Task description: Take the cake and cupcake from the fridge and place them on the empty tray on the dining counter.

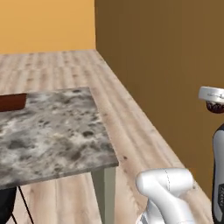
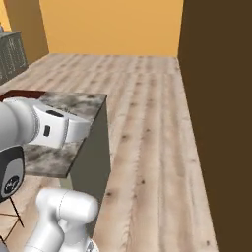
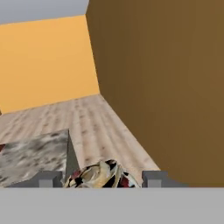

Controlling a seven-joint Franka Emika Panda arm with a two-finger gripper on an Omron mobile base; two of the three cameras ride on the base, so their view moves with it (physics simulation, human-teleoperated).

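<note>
While my gripper (image 3: 101,178) is holding the cupcake (image 3: 101,176) between its fingers, I am carrying it toward the dining counter (image 1: 52,131); next I am needing to reach the tray (image 1: 12,102) at its far edge.

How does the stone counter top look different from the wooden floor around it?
The dining counter is grey speckled stone with dark blotches; the floor is pale wood in long planks. The counter is a raised slab on a plain grey-green base, while the floor lies below it and runs back to the walls. A dark reddish-brown tray sits at the counter's far edge; the nearby floor is bare. Both are flat and level.
</note>
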